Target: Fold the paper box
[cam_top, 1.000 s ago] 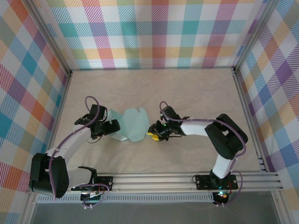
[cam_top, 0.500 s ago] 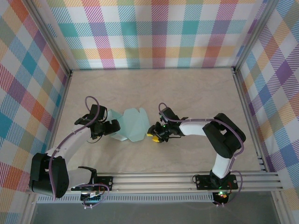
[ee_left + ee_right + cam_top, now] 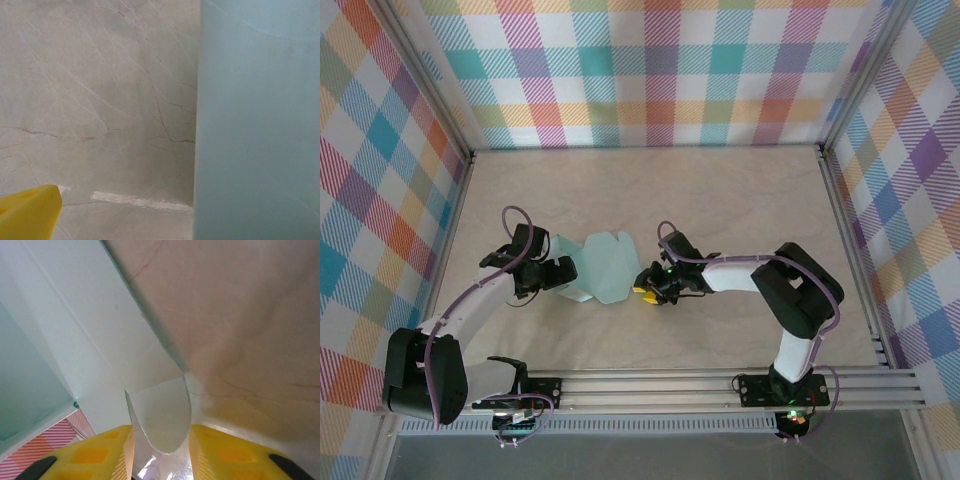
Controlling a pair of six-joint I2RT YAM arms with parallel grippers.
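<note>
My right hand (image 3: 645, 286) has edged left onto the box's (image 3: 605, 265) tab (image 3: 160, 415) — narrow around it, grip unclear — while the left hand (image 3: 558, 272) stays wide, so folding's barely begun.

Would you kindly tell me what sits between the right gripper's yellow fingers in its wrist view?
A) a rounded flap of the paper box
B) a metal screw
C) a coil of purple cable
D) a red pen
A: in the right wrist view, the rounded flap of the pale mint paper box stands in the gap between the yellow fingers of the right gripper.
</note>
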